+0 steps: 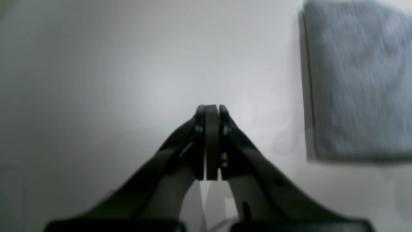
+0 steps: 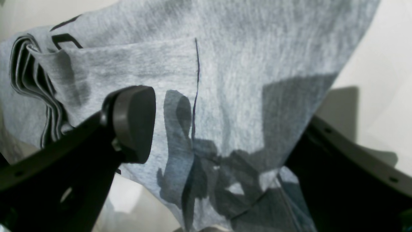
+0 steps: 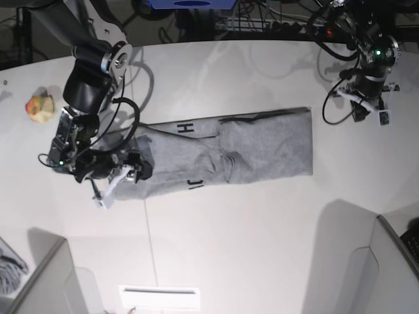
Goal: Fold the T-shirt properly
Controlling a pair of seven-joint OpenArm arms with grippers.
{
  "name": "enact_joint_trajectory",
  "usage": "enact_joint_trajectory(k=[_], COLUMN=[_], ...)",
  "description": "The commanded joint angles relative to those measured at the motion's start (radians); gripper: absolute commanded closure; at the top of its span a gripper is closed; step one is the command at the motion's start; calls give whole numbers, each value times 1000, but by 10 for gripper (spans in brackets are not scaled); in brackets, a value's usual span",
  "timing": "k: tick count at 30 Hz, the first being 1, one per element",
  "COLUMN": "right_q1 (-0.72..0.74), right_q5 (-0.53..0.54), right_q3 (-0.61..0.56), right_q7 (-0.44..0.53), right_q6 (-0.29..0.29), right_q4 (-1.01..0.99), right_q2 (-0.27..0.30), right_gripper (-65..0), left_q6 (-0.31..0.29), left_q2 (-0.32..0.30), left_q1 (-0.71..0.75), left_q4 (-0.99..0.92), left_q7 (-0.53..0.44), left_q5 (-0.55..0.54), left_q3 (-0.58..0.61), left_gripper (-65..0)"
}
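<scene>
The heather-grey T-shirt [image 3: 262, 150] lies mid-table as a long band folded lengthwise, with black letters showing near its left half. My right gripper [image 3: 124, 173] stands at the band's left end. In the right wrist view that gripper [image 2: 225, 138] is open wide and the T-shirt [image 2: 244, 80] spans the gap. One fingertip pad [image 2: 133, 122] rests over the cloth, while the other finger's tip is hidden behind the cloth edge. My left gripper [image 1: 210, 111] is shut and empty over bare table, with the T-shirt [image 1: 357, 80] off to its right. In the base view the left gripper [image 3: 363, 108] is beyond the shirt's right end.
A small yellow-and-red toy [image 3: 39, 108] sits at the table's left edge. A striped grey cloth scrap [image 3: 10, 267] lies at the lower left by a grey partition [image 3: 46, 281]. Another partition [image 3: 393, 261] stands at the lower right. Cables [image 3: 275, 23] run along the back.
</scene>
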Motion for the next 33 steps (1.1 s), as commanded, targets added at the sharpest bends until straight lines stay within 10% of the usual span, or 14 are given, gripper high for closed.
enact_joint_trajectory(k=[1, 4, 11, 23, 33], right_q1=[-18, -13, -10, 35, -57], right_q5=[-78, -78, -78, -78, -81], right_q3=[-3, -3, -3, -72, -305], right_q7=[-81, -72, -54, -3, -11], right_q6=[-12, -12, -12, -12, -22], right_q4=[-14, -14, -19, -6, 383], right_q2=[-4, -3, -6, -7, -83], right_gripper=[-480, -425, -9, 0, 0], left_q6=[-4, -3, -1, 0, 0], left_q2=[-12, -15, -71, -158, -206], left_q1=[-18, -71, -168, -207, -188], left_q4=[1, -49, -206, -319, -316], left_q7=[-22, -22, -22, -24, -22], left_q5=[-12, -2, -2, 0, 0], left_q3=[15, 54, 183, 363, 374], left_gripper=[0, 0, 0, 0, 0])
